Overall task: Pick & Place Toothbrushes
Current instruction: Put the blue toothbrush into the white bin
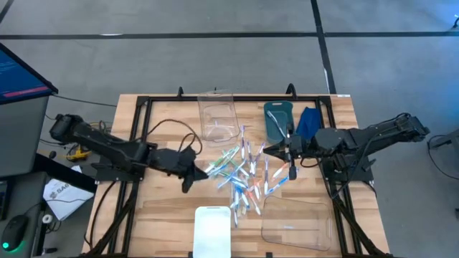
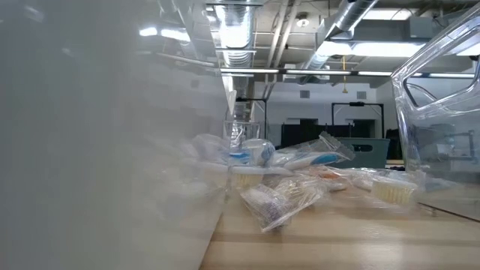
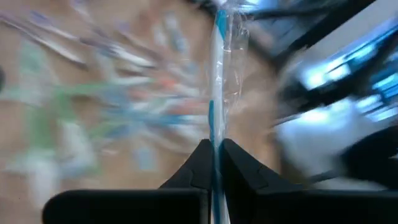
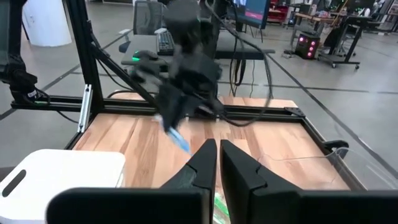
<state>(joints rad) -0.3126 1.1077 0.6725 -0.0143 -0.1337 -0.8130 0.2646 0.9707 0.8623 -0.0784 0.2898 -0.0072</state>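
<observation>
A white box is seen at the near edge of the wooden tabletop, and a clear tray lies to its right. Past them, in the middle of the tabletop, the toothbrushes are heaped in a loose pile. They are thin sticks in clear wrappers, with pale handles and bits of blue, green and orange-pink. In the low view the wrappers look crinkly and shiny.

At the left side of the pile, the left claw is shut tight on one toothbrush. In the left wrist view, this one toothbrush is seen as a blue and white stick in a clear wrapper, pinched between the two dark fingers and sticking straight out past them. In the right wrist view it is seen lifted above the wood.

At the right side of the pile, the right claw is pressed shut too. Nothing is seen held in it. It is pointed across the pile at the left claw.

Farther back, an open clear box and a teal tray are found, with a folded blue cloth beside the tray.
</observation>
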